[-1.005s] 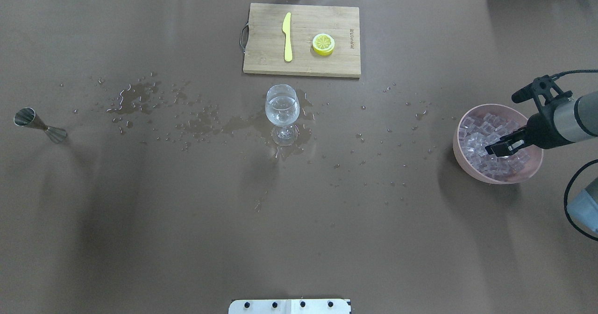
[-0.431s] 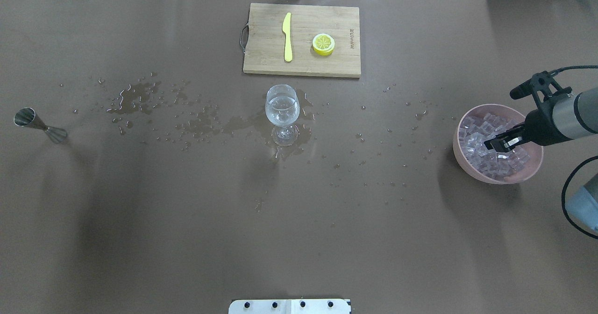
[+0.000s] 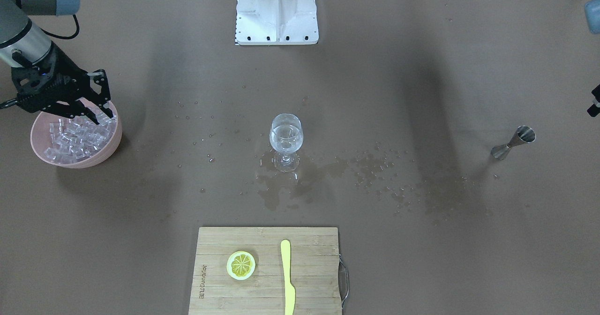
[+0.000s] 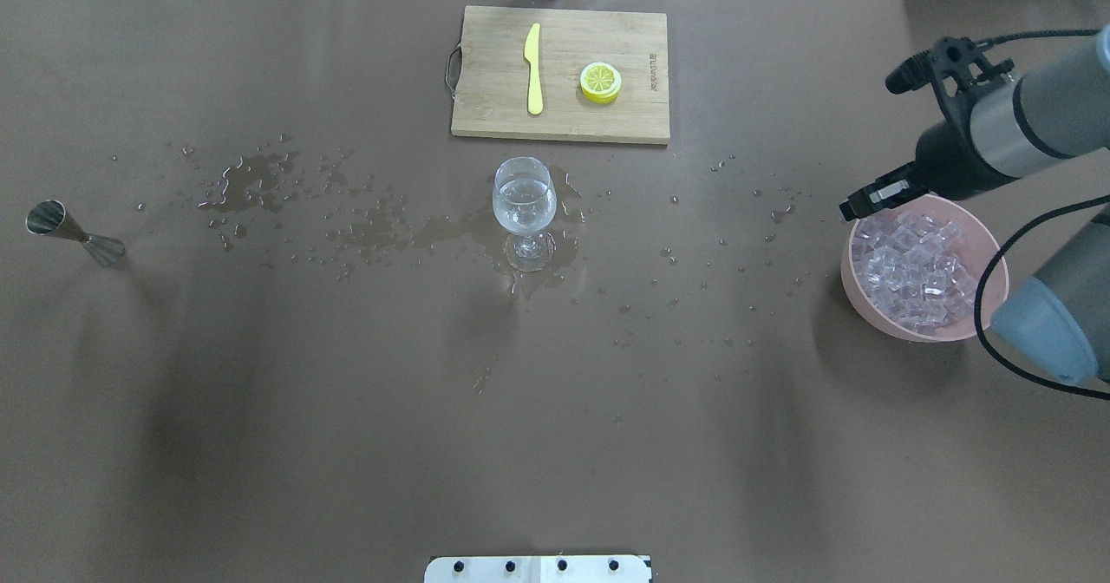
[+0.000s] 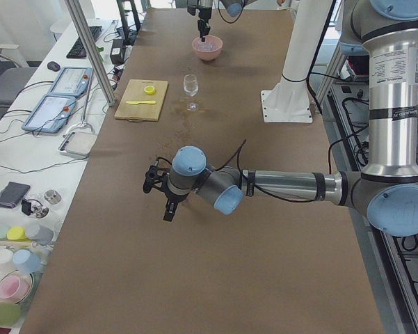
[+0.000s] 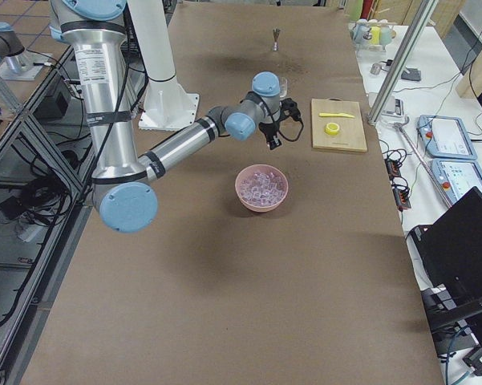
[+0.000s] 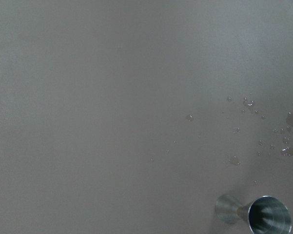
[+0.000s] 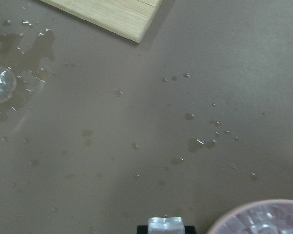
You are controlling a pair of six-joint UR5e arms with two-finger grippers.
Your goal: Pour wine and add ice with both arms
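Right gripper [image 4: 855,208] hangs by pink bowl's [image 4: 876,318] rim, frame right.
Its fingers pinch one ice cube [image 8: 166,225]; left gripper's [image 5: 169,209] fingers: wide open.

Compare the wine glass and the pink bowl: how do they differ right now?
The wine glass is clear and stemmed; the pink bowl is opaque, wide and low. The glass holds a little wine; the bowl holds heaped ice. The glass stands in a puddle with no gripper near; the right gripper, gripping an ice cube, hangs by the bowl's rim. Both are upright.
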